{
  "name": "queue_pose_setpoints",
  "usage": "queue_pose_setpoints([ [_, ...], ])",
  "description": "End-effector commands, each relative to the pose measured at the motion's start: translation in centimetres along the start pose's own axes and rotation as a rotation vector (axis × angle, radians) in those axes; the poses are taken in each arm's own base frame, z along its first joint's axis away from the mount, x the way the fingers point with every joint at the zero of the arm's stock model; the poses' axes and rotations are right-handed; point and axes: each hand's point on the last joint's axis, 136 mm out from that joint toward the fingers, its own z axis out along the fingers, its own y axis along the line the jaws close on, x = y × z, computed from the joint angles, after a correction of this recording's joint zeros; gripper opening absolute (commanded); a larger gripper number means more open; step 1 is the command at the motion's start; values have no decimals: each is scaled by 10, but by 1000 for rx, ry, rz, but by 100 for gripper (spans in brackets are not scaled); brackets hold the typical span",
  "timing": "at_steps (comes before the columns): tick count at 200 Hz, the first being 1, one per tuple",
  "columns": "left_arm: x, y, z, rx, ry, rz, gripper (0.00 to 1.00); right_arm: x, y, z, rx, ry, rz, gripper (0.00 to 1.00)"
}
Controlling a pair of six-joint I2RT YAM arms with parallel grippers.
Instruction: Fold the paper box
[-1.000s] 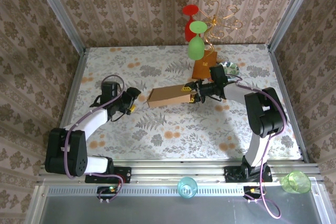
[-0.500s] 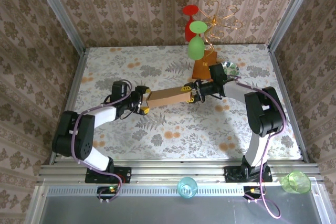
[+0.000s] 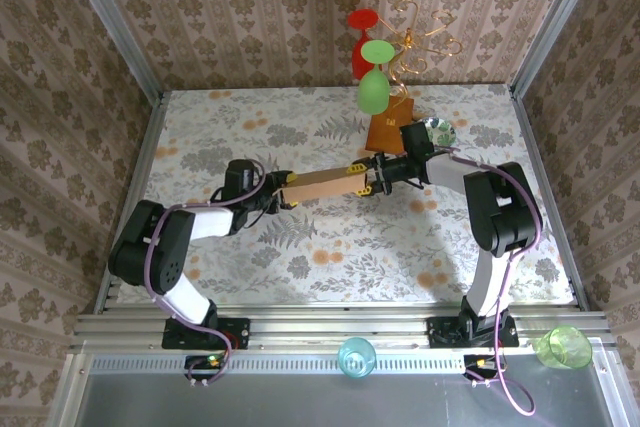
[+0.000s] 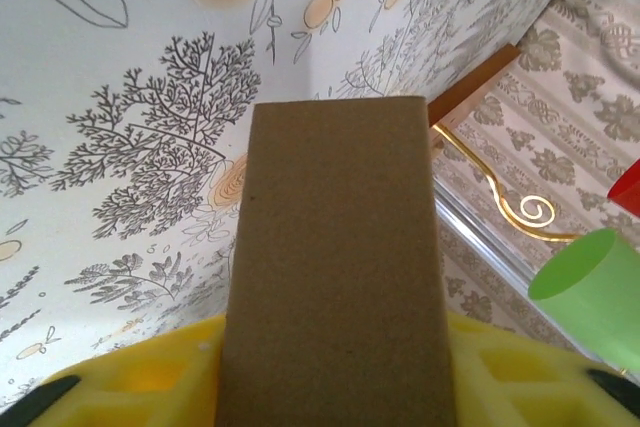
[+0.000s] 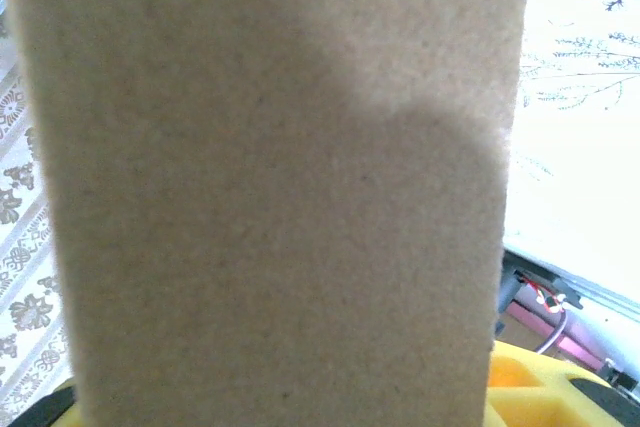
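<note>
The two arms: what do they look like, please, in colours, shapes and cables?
The left arm and right arm have white links and bulky black joints. A thin purple cable runs along each. The left hand and right hand are black, with yellow fingers.

Top cam: fixed, high above & nearside of paper box [image 3: 325, 185], looking down, far off. L wrist cam: hard against box's left end, facing along it toward wire stand [image 4: 472, 85]. R wrist cam: even closer, at box's right end. All 3 share box.

plain light-brown paper box [image 3: 322, 184] held above a floral-patterned table [image 3: 330, 247].
</note>
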Motion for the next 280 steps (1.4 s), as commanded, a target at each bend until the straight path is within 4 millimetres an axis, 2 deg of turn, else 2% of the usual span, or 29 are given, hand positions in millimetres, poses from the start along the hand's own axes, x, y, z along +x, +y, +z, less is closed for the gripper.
queue_pose_setpoints([
  [1, 6, 2, -7, 11, -8, -61, 39, -6, -11, 4, 11, 15, 54, 47],
  [19, 4, 10, -14, -28, -41, -118, 33, -7, -10, 1, 11, 6, 44, 62],
  [38, 4, 21, -24, -94, -85, -187, 26, -4, -8, -9, 31, -16, 3, 73],
  [57, 6, 36, -39, -205, -126, -261, 21, 2, 1, -26, 37, -62, -82, 78],
  [72, 7, 42, -53, -274, -155, -287, 20, 9, 11, -45, 53, -117, -171, 80],
  [102, 5, 56, -85, -398, -230, -370, 19, 21, 35, -94, 71, -311, -449, 77],
  [122, -2, 62, -104, -458, -279, -410, 20, 33, 37, -120, 187, -468, -709, 64],
  [138, -9, 64, -108, -473, -292, -431, 20, 49, 35, -126, 314, -562, -990, 54],
  [147, -11, 67, -110, -492, -297, -451, 20, 55, 30, -117, 396, -571, -1140, 50],
  [152, -14, 68, -111, -499, -303, -455, 20, 67, 32, -117, 419, -588, -1240, 48],
  [167, -21, 69, -112, -521, -316, -469, 19, 84, 29, -99, 486, -554, -1470, 45],
  [191, -31, 67, -112, -552, -316, -480, 19, 92, 31, -75, 538, -485, -1667, 45],
  [200, -34, 67, -112, -563, -317, -484, 18, 90, 31, -71, 571, -460, -1698, 45],
  [207, -38, 67, -112, -567, -316, -482, 18, 80, 27, -62, 614, -413, -1690, 45],
  [224, -44, 65, -112, -586, -309, -483, 17, 69, 30, -54, 686, -349, -1679, 45],
  [248, -47, 62, -111, -598, -299, -480, 15, 67, 29, -36, 736, -230, -1696, 45],
  [280, -51, 62, -111, -601, -310, -482, 14, 65, 28, -20, 729, -186, -1679, 47],
])
